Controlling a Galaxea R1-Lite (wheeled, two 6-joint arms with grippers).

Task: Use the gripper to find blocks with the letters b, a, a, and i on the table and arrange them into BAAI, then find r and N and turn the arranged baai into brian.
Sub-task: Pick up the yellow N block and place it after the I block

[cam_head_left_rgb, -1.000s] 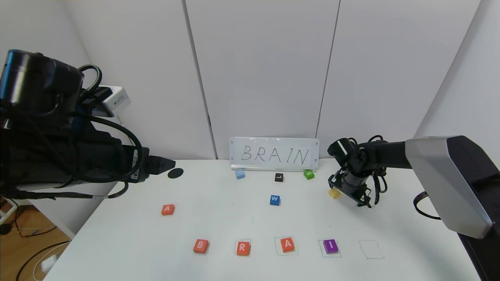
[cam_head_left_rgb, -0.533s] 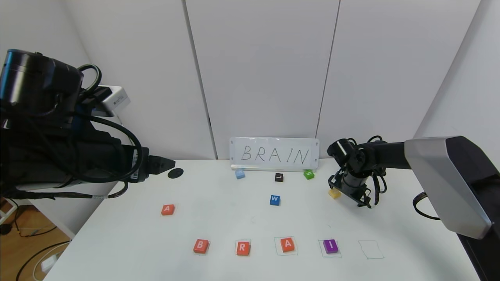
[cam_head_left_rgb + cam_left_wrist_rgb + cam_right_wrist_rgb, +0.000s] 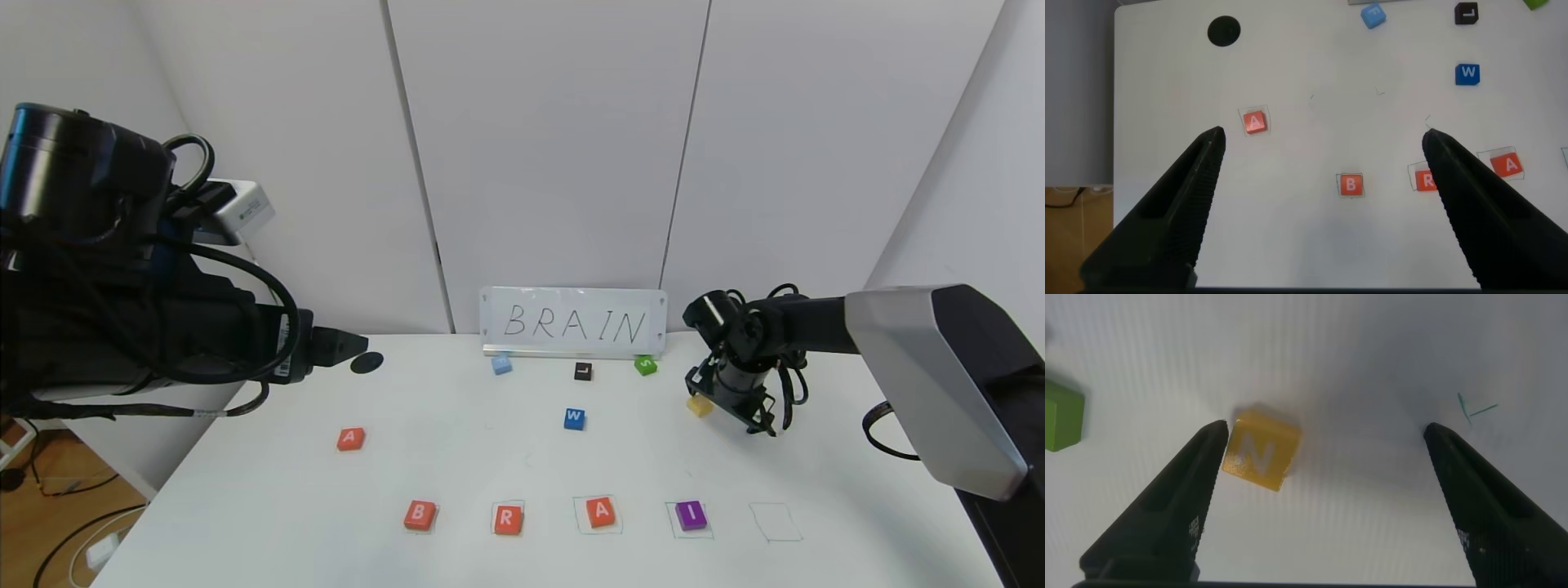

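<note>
Hovering over the N (image 3: 1261,456): the right gripper (image 3: 729,398) sits low at the far right of the table (image 3: 269,506), jaws apart. In the right wrist view the yellow block lies near or against one finger, not centred in the gap. Judgement: this is the approach to a pick, and the gripper needs to shift sideways to centre the block before closing, or it may just nudge it.

The left gripper (image 3: 1323,196) is parked high at the left edge, jaws apart, holding nothing.

Why the layout is as it is: the whiteboard sign (image 3: 573,322) reads BRAIN and the near row follows it, with B (image 3: 419,514), r (image 3: 507,518), one A (image 3: 601,512) and I (image 3: 691,515) each in a pen-drawn square. The fifth square (image 3: 775,522) is empty, presumably for N. The spare A (image 3: 350,438) sits apart on the left, out of the row.

Counts:
- orange-red blocks: 4 (B, R, two A)
- purple: 1
- yellow: 1
- leftovers near the sign: 4, namely light-blue block (image 3: 501,364), black L block (image 3: 582,371), green S block (image 3: 645,365), blue W block (image 3: 574,419)
- black hole (image 3: 366,362): only 1 in view
</note>
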